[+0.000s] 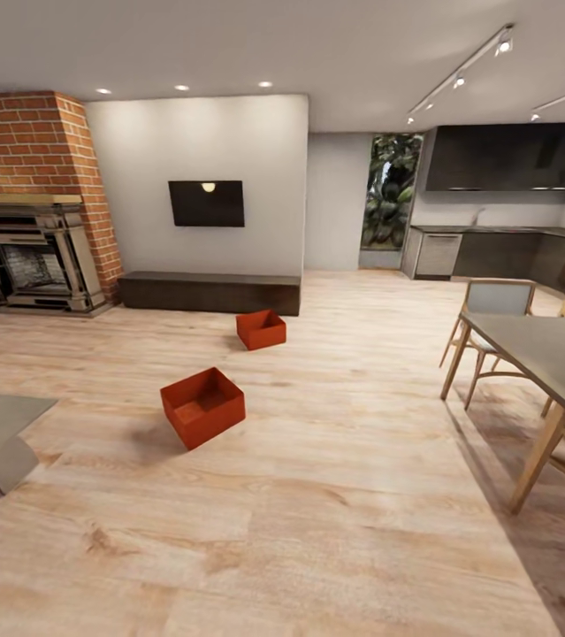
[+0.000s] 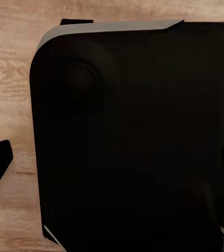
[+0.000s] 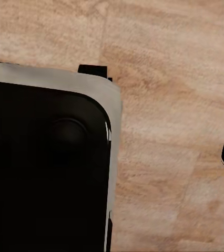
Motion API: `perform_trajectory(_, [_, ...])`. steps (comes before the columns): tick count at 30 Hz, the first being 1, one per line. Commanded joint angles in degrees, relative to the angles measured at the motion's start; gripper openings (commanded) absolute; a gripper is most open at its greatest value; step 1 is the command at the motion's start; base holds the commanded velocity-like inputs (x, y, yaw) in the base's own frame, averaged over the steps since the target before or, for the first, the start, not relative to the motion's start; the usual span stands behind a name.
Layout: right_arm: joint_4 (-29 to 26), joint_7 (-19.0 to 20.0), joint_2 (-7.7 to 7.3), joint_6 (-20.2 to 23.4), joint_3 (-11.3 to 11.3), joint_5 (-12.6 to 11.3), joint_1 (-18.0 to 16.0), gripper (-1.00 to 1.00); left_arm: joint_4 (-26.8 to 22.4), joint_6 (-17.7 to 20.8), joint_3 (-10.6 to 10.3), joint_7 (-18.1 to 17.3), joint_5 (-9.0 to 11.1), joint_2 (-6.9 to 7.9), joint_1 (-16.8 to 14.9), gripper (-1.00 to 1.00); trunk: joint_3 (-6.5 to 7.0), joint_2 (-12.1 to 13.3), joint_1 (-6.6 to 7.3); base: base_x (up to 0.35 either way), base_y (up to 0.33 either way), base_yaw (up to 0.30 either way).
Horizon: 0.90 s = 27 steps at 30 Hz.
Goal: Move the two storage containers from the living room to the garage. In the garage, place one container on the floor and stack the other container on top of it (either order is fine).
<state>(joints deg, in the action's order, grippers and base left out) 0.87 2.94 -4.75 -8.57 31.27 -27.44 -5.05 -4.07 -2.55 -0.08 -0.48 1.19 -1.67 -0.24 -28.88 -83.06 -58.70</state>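
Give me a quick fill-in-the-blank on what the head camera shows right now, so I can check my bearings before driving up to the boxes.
1. Both storage containers sit on the light ______ plank floor.
2. The black TV hangs on the wall above the long low dark ______.
3. The brick ______ stands at the head view's left.
4. The number of orange-red boxes in the head view is ______.

Missing words: wood; cabinet; fireplace; two

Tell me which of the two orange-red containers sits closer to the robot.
The nearer storage container, out on the open wood floor and turned at an angle. The other container sits farther back, just in front of the long dark cabinet under the TV.
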Motion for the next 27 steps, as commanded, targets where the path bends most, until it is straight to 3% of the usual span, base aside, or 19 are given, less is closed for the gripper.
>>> perform_trajectory(1, [0.1, 0.3, 0.00, -0.2, 0.4, -0.6, 0.0, 1.00, 0.0, -0.2, 0.0, 0.0, 0.1, 0.00, 0.0, 1.00, -0.05, 0.0, -0.03, 0.322, 0.000, 0.000])
perform_trajectory(27, [0.1, 0.4, 0.00, -0.2, 0.4, -0.6, 0.0, 1.00, -0.1, -0.1, 0.0, 0.0, 0.1, 0.00, 0.0, 1.00, -0.05, 0.0, -0.03, 0.321, 0.000, 0.000])
